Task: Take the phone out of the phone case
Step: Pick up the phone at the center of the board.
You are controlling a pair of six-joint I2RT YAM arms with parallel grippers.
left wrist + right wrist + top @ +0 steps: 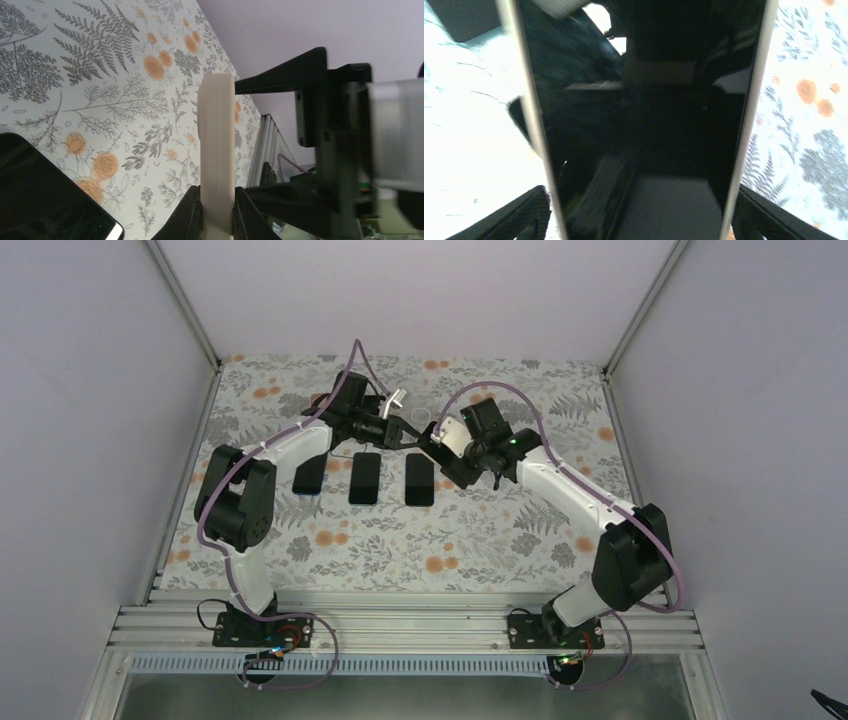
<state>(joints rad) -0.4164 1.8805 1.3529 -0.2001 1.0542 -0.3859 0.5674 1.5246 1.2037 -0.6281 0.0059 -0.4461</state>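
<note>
None of it's apart yet, I'd say. Left wrist: your left gripper [216, 200] is pinched tight on the cream plastic phone case [216, 140]. Right wrist: right gripper [644, 217] clamps wide across the black glossy phone [639, 125]. Top view: all mid-air over the floral-print table mat [400, 530], lilac walls [90, 390] around.

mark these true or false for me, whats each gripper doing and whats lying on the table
1. Three dark phones lie flat on the table. True.
2. The left gripper stands open, holding nothing. False: it is shut on the cream case, pinching its edge.
3. The right gripper holds the phone across its width, dark screen toward the wrist camera. True.
4. The table cover is plain white. False: it has a fern and orange flower print.
</note>
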